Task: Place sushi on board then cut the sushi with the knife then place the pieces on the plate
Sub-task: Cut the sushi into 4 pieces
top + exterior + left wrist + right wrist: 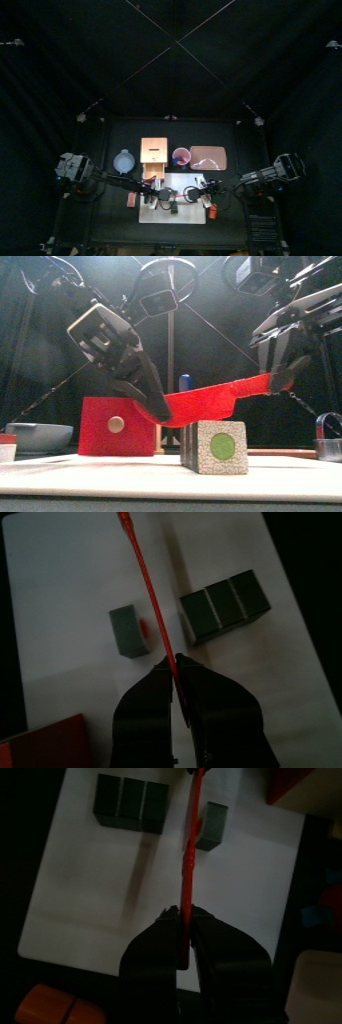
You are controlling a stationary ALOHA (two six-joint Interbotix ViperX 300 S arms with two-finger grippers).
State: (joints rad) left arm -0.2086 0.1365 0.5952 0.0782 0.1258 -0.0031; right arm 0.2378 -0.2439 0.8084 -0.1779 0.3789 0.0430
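Robot lab booth: black curtains (pixel 171 50) enclose a small table (pixel 134 230).

Black curtains (pixel 171 50) enclose the small black table (pixel 120 226).

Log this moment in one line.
left tool: shut on red knife | right tool: shut on red knife | sushi roll: on white board, one piece apart

We can read no text, label, brand, number or sign on anything in these views.
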